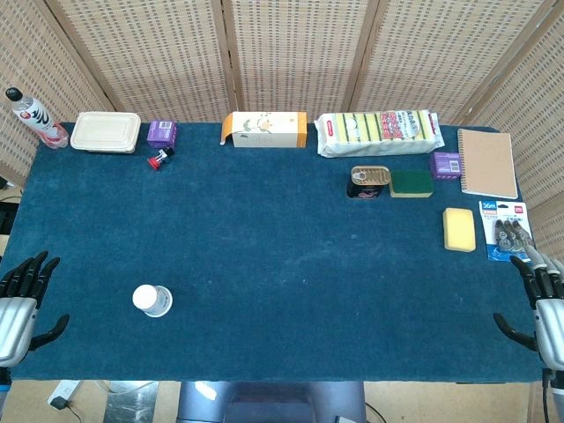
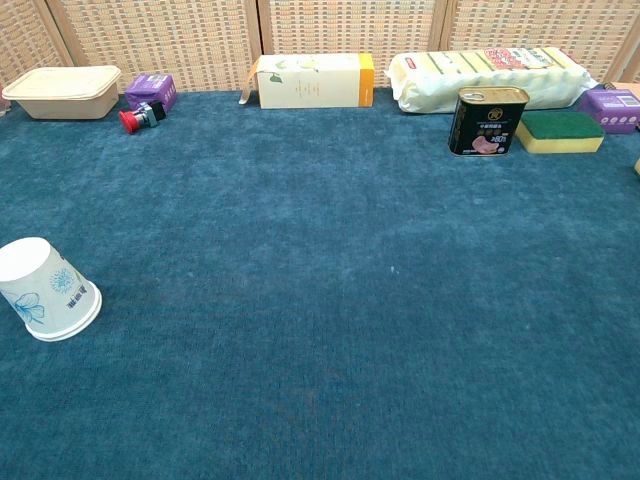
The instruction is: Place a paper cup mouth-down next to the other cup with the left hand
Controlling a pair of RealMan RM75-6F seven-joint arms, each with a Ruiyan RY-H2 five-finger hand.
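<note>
A white paper cup with a blue flower print stands mouth-down on the blue cloth at the front left; the chest view shows the same paper cup at its left edge. No second cup shows in either view. My left hand hovers at the table's front left corner, left of the cup and apart from it, fingers spread and holding nothing. At the front right corner my right hand is likewise spread and holds nothing. Neither hand appears in the chest view.
Along the far edge stand a bottle, a lunch box, a purple box, a red-capped item, a carton and a sponge pack. A can, sponges, a notebook and a blister pack lie right.
</note>
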